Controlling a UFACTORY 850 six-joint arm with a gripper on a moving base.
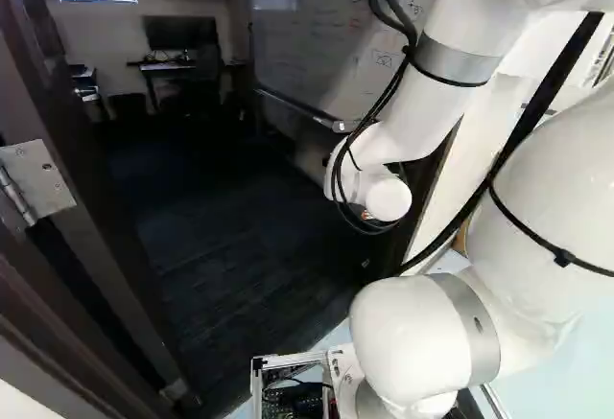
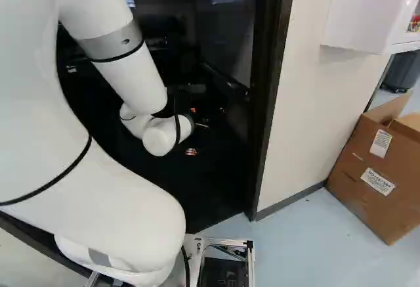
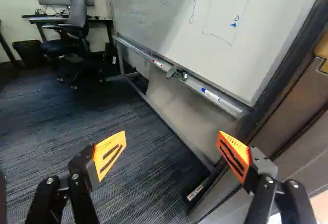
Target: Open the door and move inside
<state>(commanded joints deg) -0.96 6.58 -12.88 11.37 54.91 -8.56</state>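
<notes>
The doorway stands open, its dark frame [image 2: 268,96] right of my arm in the right base view. At the left of the left base view, a metal hinge [image 1: 36,181] sits on dark wood; I cannot tell leaf from frame there, and no door handle shows. My gripper [image 2: 199,131] reaches through the opening, partly hidden by the wrist. In the wrist view the gripper [image 3: 171,144] is open, its orange pads wide apart with nothing between them, and the dark carpet [image 3: 138,167] lies beyond.
Inside, a whiteboard [image 3: 205,34] with a marker tray [image 3: 177,73] stands close ahead of the gripper, near the frame. An office chair [image 3: 77,29] and desk [image 1: 173,66] are at the far end. Outside, a cardboard box [image 2: 377,169] rests beside the white wall [image 2: 315,96].
</notes>
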